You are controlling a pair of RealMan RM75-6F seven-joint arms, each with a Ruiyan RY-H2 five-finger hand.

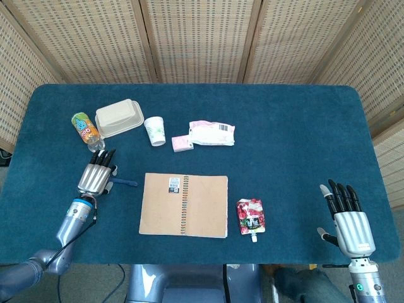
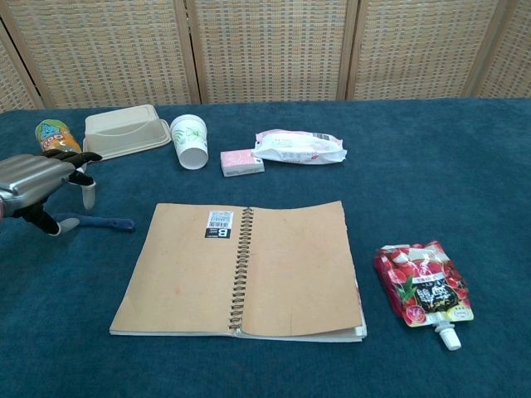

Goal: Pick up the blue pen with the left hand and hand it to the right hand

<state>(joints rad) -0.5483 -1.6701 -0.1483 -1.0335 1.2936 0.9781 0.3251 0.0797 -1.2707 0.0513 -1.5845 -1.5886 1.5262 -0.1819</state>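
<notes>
The right robot hand [image 1: 348, 218] waits near the tabletop's [image 1: 297, 126] near right edge, released, fingers spread and level, likely ready to receive. Between the two robot hands lie a red pouch [image 1: 250, 216] and a brown notebook [image 1: 184, 204]. The left robot hand [image 1: 96, 175] is low at the blue pen [image 1: 124, 183], fingers pointing forward at its left end; whether it grips yet I cannot tell. The pen lies flat, its tip towards the notebook's edge. Just beyond the left robot hand lie a bottle [image 1: 86, 130], a lidded box [image 1: 118, 118] and a paper cup [image 1: 154, 130], so lifting upward looks freest.
</notes>
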